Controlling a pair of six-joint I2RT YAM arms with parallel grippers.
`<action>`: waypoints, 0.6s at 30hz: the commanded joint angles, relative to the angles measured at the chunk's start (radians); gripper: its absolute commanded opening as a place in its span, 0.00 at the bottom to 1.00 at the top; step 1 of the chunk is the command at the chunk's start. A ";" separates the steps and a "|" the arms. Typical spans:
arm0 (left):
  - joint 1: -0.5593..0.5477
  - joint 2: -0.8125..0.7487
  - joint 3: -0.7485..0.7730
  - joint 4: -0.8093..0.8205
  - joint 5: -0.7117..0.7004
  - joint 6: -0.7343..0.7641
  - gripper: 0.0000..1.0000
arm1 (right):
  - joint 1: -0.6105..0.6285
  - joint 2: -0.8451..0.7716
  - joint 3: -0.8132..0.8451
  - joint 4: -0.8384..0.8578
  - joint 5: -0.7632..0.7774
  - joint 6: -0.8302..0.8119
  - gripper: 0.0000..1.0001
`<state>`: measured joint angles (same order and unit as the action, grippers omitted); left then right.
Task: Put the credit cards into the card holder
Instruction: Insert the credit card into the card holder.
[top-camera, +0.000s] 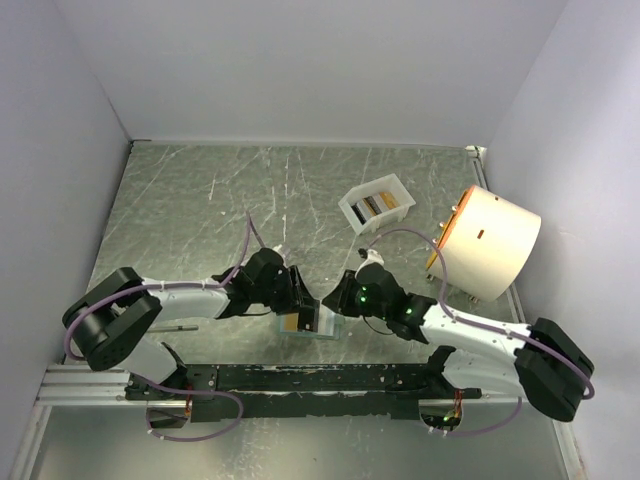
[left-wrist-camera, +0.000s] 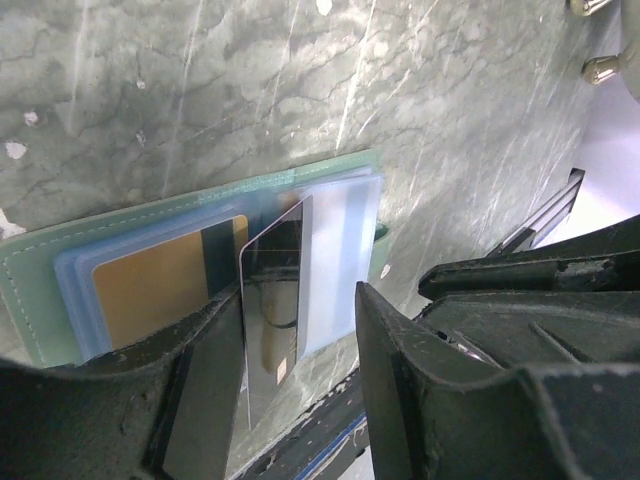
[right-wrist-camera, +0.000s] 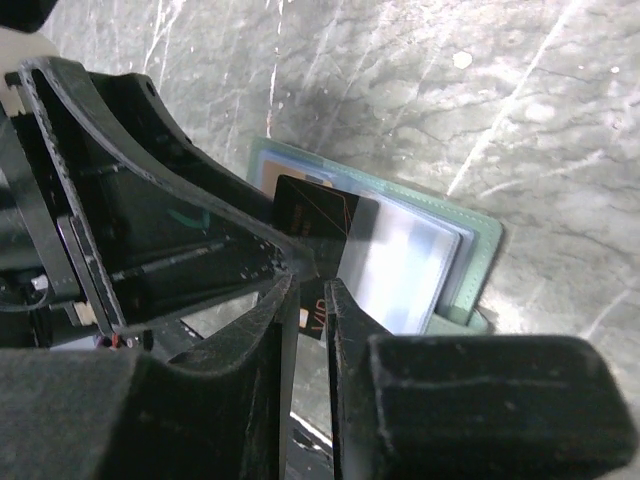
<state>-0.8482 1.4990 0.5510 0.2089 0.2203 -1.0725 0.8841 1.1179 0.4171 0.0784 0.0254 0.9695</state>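
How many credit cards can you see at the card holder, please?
2: a gold card lies in a card holder sleeve; a dark card overlaps its clear sleeves. Those in the white tray are too small to count.

Lab test enclosure, white walls (top-camera: 320, 60), scratched tabletop (top-camera: 200, 220)

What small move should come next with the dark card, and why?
Probably the right gripper should slide the dark card deeper into the card holder: its fingers are free and clear of the card, only the far end sits under a clear sleeve, and the left gripper stands open around it.
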 joint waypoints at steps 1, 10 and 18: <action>-0.005 -0.041 0.029 -0.046 -0.036 0.022 0.57 | 0.004 -0.104 -0.051 0.016 0.057 0.004 0.17; -0.006 -0.073 0.056 -0.143 -0.089 0.039 0.60 | 0.004 -0.111 -0.038 0.014 0.045 0.012 0.17; -0.009 -0.075 0.058 -0.161 -0.089 0.061 0.63 | 0.003 -0.077 0.028 -0.179 0.115 -0.085 0.19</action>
<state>-0.8482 1.4380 0.5861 0.0704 0.1497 -1.0359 0.8841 1.0245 0.3798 0.0460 0.0673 0.9554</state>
